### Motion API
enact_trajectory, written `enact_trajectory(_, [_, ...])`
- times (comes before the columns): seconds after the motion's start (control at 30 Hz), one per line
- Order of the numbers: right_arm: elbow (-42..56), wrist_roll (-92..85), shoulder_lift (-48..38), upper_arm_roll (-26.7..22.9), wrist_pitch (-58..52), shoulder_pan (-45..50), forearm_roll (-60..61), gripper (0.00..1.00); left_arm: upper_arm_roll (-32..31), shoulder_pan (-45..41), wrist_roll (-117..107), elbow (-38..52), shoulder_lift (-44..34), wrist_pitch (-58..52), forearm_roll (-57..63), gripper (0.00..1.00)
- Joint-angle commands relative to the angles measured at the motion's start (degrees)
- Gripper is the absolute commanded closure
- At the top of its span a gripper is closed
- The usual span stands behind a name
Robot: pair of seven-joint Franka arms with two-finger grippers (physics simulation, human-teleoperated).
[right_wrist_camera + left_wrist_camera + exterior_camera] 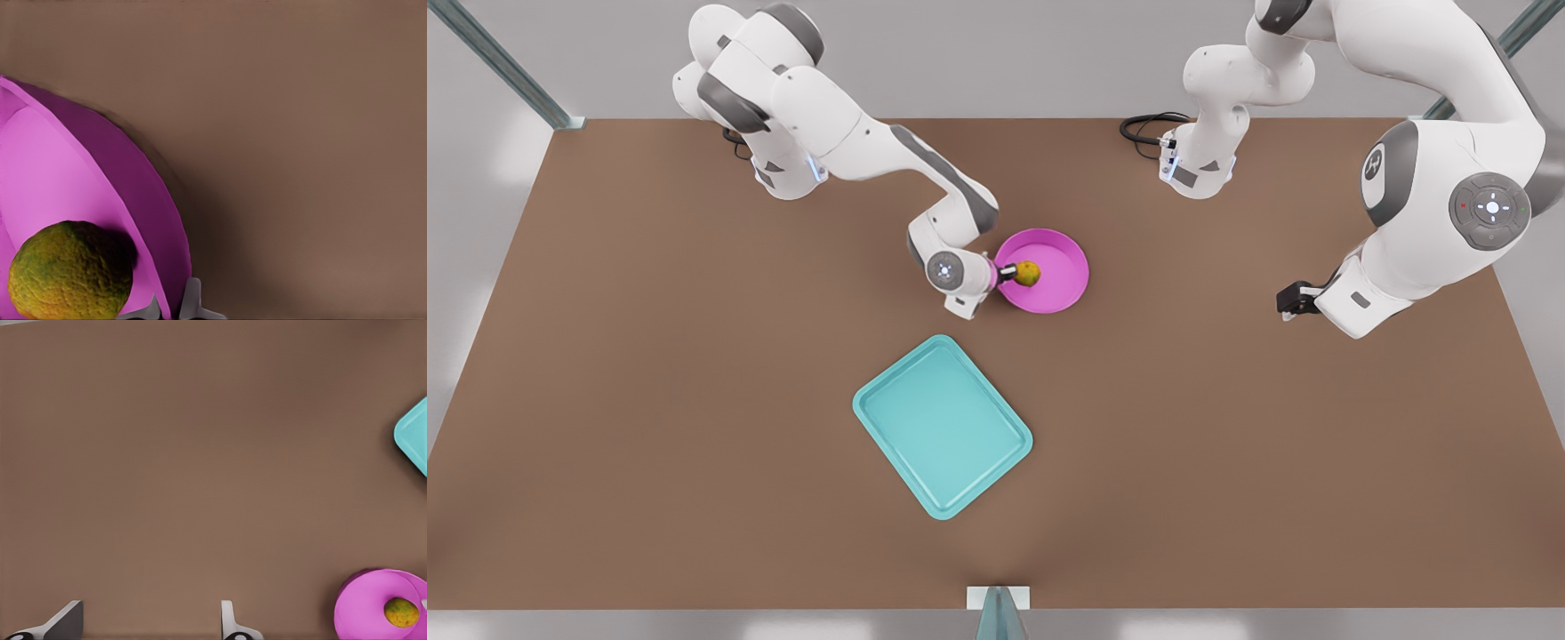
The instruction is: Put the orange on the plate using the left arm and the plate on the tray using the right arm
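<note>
The orange [1028, 274] lies in the magenta plate [1063, 267] at mid-table, close to the rim on the front view's left. My right gripper [1005, 274] is at that rim, on the arm at the front view's left. In the right wrist view its fingers [190, 301] are shut on the plate's rim [157, 220], with the orange [70, 270] just beside them. My left gripper [1288, 302] hangs open over bare table at the front view's right, far from the plate [363, 607] and the orange [401, 612]. The turquoise tray [943, 425] lies nearer the front edge.
The brown table [649, 400] is bare around the plate and tray. Both arm bases stand at the back edge, with a black cable [1143, 129] by one of them. A corner of the tray [415, 437] shows in the left wrist view.
</note>
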Motion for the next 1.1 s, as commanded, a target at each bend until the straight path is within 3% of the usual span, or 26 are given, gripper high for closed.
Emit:
enact_trajectory(0.0, [0.7, 1.79, -0.5, 0.11, -0.24, -0.09, -0.28, 0.79, 0.0, 0.0, 1.0, 0.03, -0.07, -0.16, 0.03, 0.0])
enact_trajectory(0.3, [1.76, 2.23, -7.26, 0.02, -0.15, -12.92, 0.95, 0.79, -0.09, -0.09, 1.0, 0.03, -0.07, -0.6, 0.03, 0.0])
enact_trajectory(0.57, [4.92, 1.7, -3.75, -1.2, 0.73, -26.55, 0.95, 0.79, -0.09, -0.09, 1.0, 0.03, -0.07, -0.51, 0.03, 0.0])
enact_trajectory(0.87, [5.54, 1.61, -1.46, -2.35, 2.75, -27.25, 0.25, 0.79, -0.18, -0.09, 1.18, 0.38, -1.3, -3.94, -0.32, 0.0])
enact_trajectory(0.9, [5.71, 1.61, -1.29, -2.35, 2.66, -27.25, 0.34, 0.71, -0.36, -0.09, 1.27, 0.55, -1.3, -3.94, -0.76, 0.0])
enact_trajectory(0.93, [5.89, 1.7, -0.94, -2.35, 2.66, -27.08, 0.34, 0.0, -0.53, 0.0, 1.79, 0.55, -1.21, -4.11, -0.93, 0.0])
enact_trajectory(1.07, [6.41, 1.7, -0.94, -2.35, 2.58, -26.9, 0.43, 0.0, -0.71, -0.35, 1.0, 0.91, -2.18, -7.45, -2.69, 0.0])
